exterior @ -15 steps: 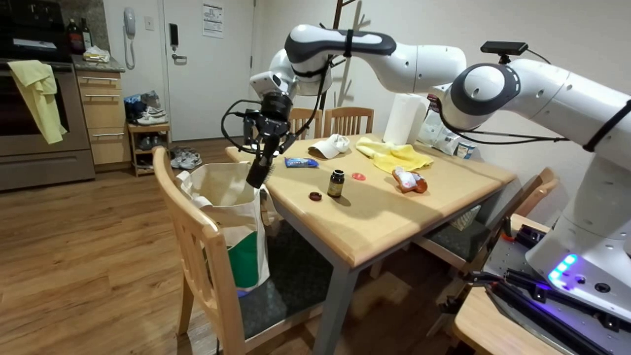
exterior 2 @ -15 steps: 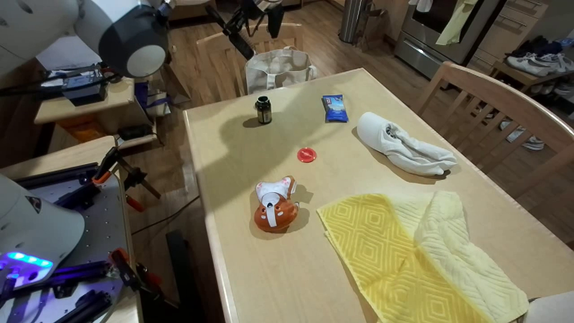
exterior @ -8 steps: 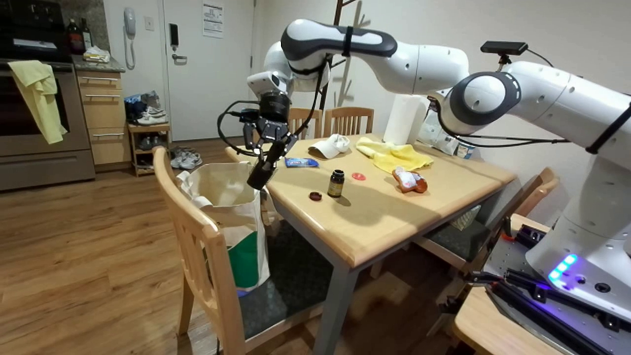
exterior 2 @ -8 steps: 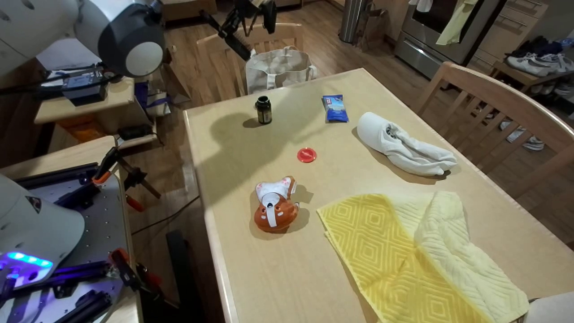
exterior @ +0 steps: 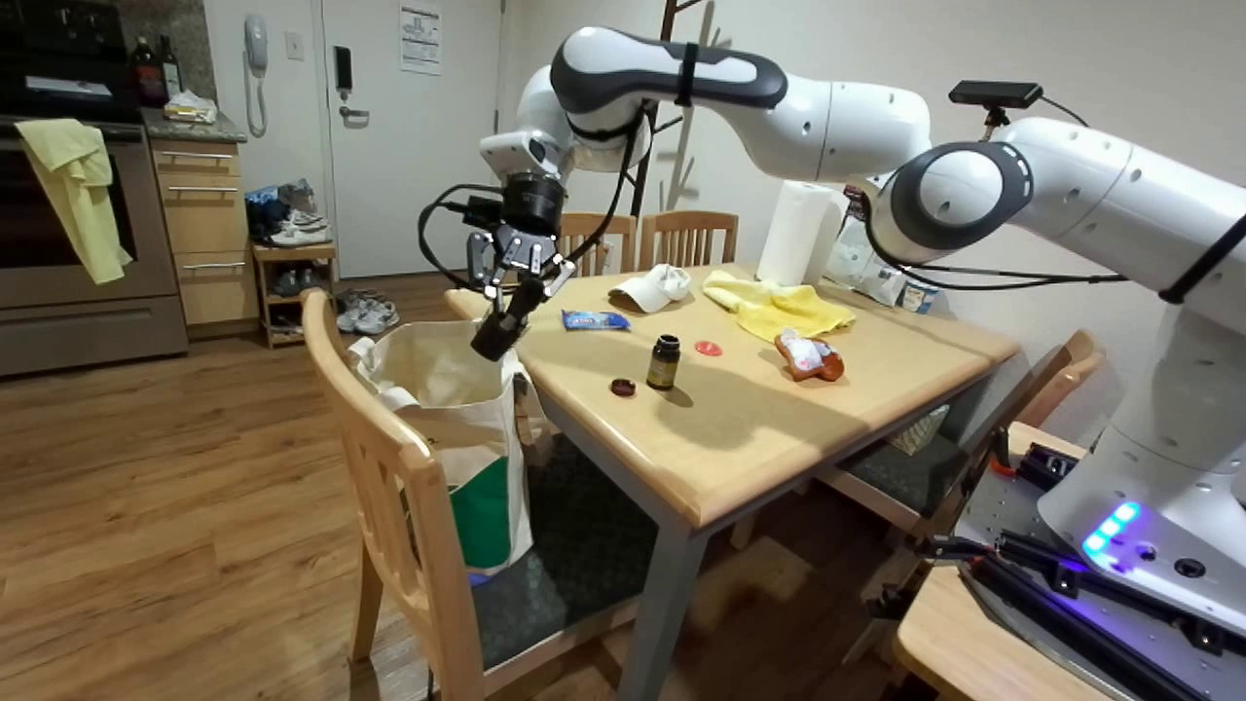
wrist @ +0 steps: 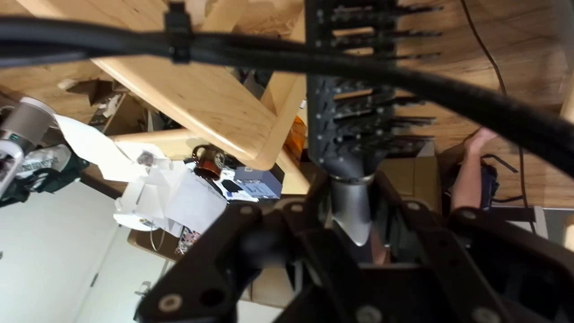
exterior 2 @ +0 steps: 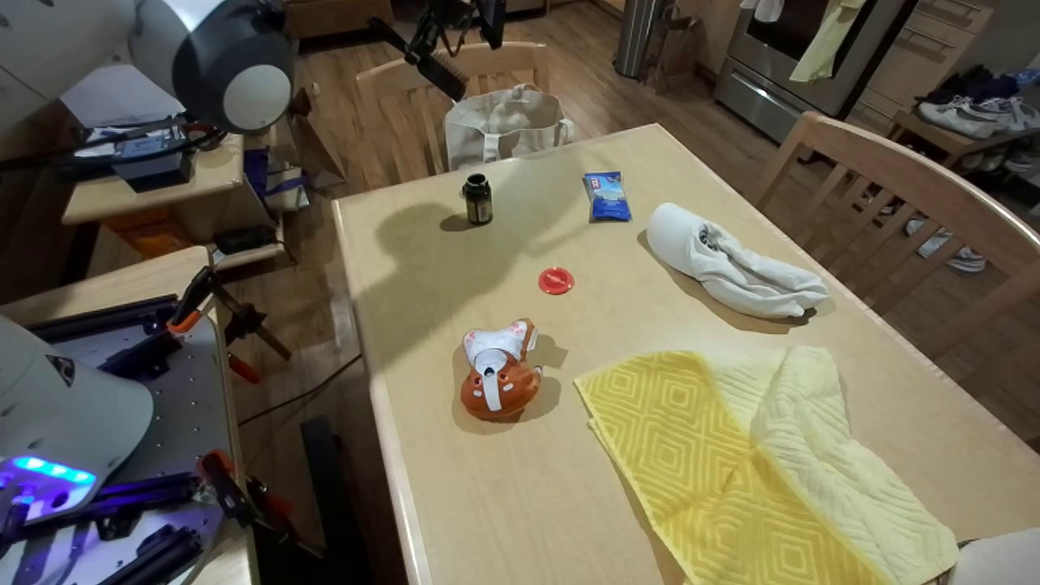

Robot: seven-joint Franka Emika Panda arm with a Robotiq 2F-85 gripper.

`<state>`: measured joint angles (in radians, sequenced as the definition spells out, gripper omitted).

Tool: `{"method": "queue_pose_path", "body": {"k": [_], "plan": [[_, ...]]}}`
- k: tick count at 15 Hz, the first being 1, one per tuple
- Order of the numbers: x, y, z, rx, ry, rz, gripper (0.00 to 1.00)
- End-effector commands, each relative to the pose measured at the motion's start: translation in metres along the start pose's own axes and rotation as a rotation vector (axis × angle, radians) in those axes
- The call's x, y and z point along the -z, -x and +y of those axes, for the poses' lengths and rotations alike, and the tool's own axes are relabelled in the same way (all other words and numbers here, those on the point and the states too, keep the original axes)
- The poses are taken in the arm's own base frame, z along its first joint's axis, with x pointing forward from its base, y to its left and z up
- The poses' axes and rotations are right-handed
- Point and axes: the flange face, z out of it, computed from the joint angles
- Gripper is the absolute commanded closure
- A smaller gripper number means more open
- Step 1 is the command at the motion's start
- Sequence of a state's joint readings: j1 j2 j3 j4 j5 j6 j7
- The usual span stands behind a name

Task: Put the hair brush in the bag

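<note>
One hair brush [wrist: 323, 128] was gripped near the neck of its handle and slanted out below the hand [wrist: 352, 190], bristled end lowest. The wrist view showed the jaws drawn in close on both sides of that handle, so the hand looked closed as far as the handle allowed. Below the hand the bag [exterior: 477, 428] stood on a chair [exterior: 574, 555], its wide mouth facing up, and the brush pointed down toward it. In both exterior views the bristled end showed against one edge of the mouth rather than over its middle; whether it touched the rim could not be told.

The step under way seemed to be the carry, close to its end, with the letting go not yet done. The next move probably called for taking the hand a little farther over the bag until the whole brush was above the opening, then lowering and parting the jaws. Dropped from here, the brush might have caught on the rim and tipped outside.

To the side of the hand lay the table [exterior: 701, 448], with a bottle [exterior: 664, 364] and a snack bar [exterior: 595, 320] nearer and a yellow cloth [exterior: 779, 310] farther off.
</note>
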<state>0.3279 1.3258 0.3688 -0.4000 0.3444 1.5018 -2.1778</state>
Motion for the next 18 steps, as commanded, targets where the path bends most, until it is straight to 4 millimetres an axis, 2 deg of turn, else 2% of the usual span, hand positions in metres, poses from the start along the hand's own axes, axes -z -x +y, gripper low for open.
{"method": "queue_pose_path", "body": {"k": [1, 3, 7, 10, 18], "plan": [[0.012, 0.003, 0.011, -0.083, 0.072, -0.101, 0.89], [0.015, 0.008, 0.012, -0.132, 0.094, -0.133, 0.89], [0.011, 0.006, 0.008, -0.206, 0.071, -0.074, 0.88], [0.006, 0.002, 0.003, -0.197, 0.049, -0.008, 0.88], [-0.009, -0.02, -0.002, -0.158, -0.041, 0.165, 0.88]]}}
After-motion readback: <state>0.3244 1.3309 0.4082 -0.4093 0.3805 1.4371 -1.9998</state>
